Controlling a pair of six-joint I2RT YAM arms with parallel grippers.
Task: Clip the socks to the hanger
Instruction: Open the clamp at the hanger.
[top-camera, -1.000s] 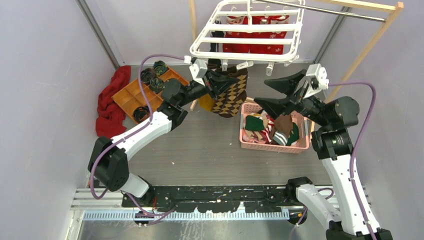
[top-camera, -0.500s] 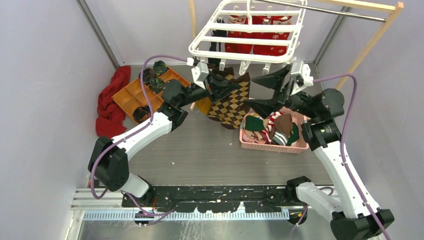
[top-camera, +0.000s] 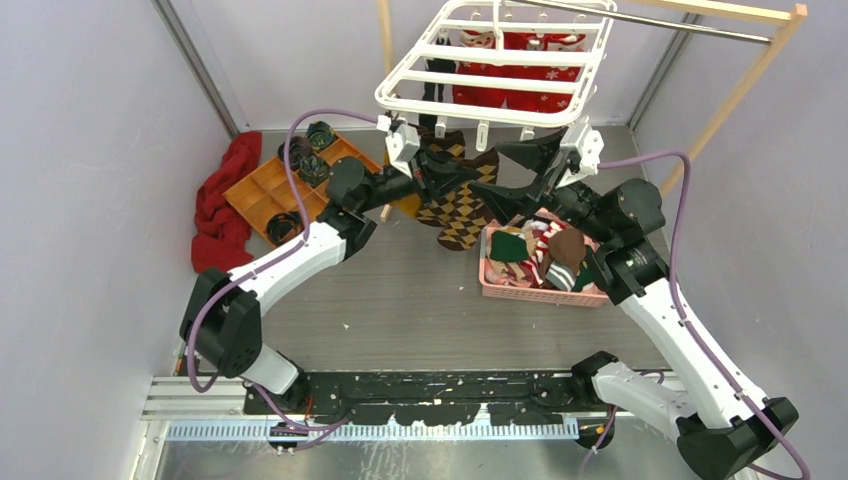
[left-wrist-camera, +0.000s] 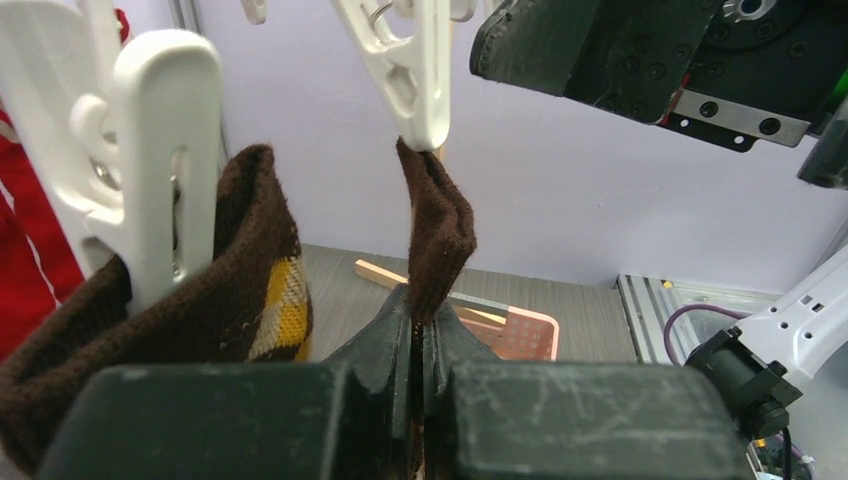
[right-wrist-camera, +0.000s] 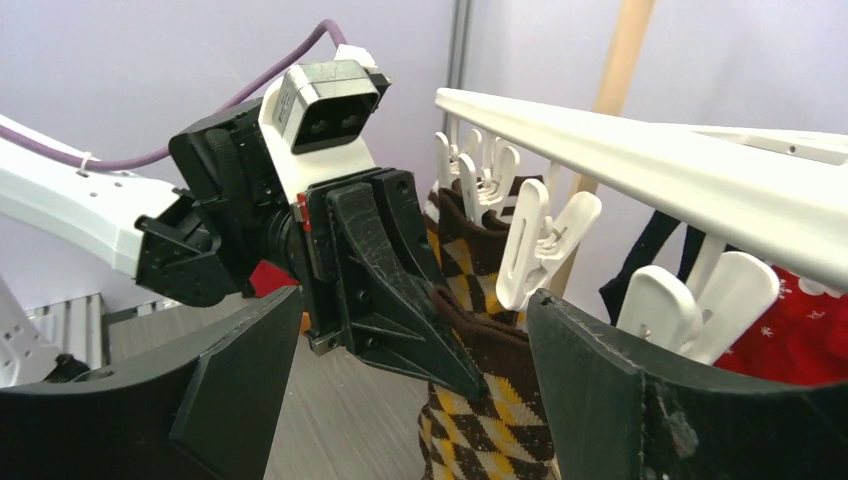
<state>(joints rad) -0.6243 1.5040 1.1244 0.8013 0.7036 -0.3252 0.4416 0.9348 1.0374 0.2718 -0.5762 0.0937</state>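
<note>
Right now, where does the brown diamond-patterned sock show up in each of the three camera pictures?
Top external: the brown argyle sock hangs at centre, under the white hanger.
Left wrist: its brown cuff runs up the middle into a clip.
Right wrist: bottom centre, patterned part showing.
Shared landmark: the left claw pinching the sock, visible in all three.

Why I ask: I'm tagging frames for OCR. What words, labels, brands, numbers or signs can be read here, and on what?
None: no view shows readable text.
The hanger, clips, sock, basket and tray show no print.
The red socks bear only white snowflakes, no letters.
</note>
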